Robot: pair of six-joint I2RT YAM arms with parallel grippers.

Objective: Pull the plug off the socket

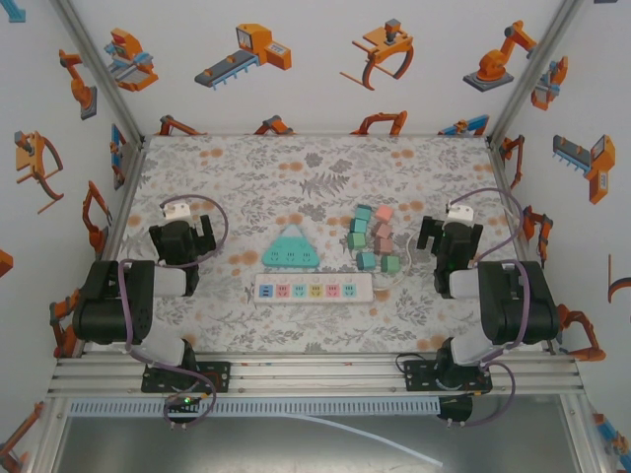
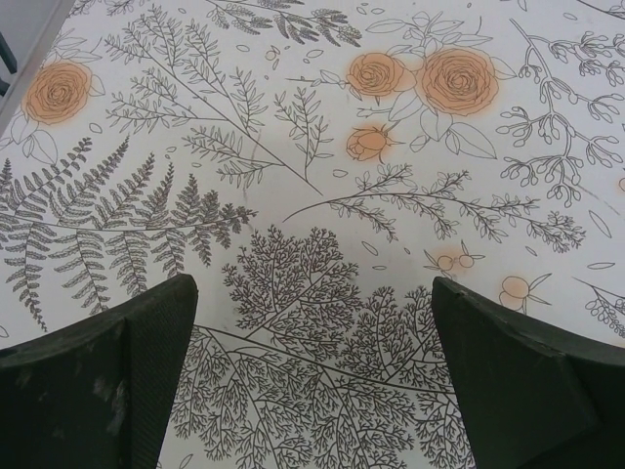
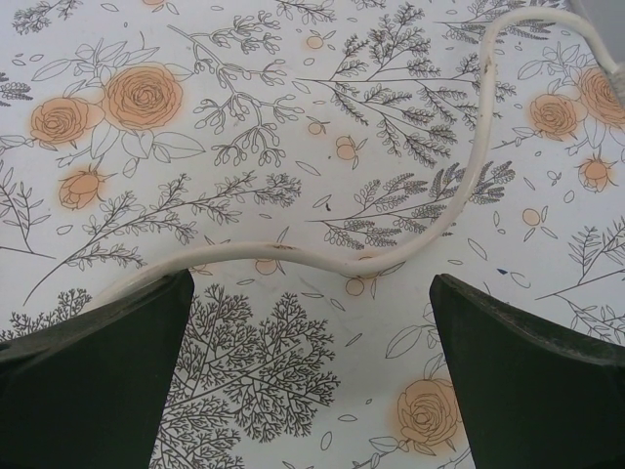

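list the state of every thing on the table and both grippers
left gripper: open, empty, over the table
right gripper: open, empty
white cable: slack, curved, below the right gripper
power strip: flat, top sockets look unplugged
teal triangular socket: flat, untouched
teal and pink cubes: clustered; joined or not, cannot tell
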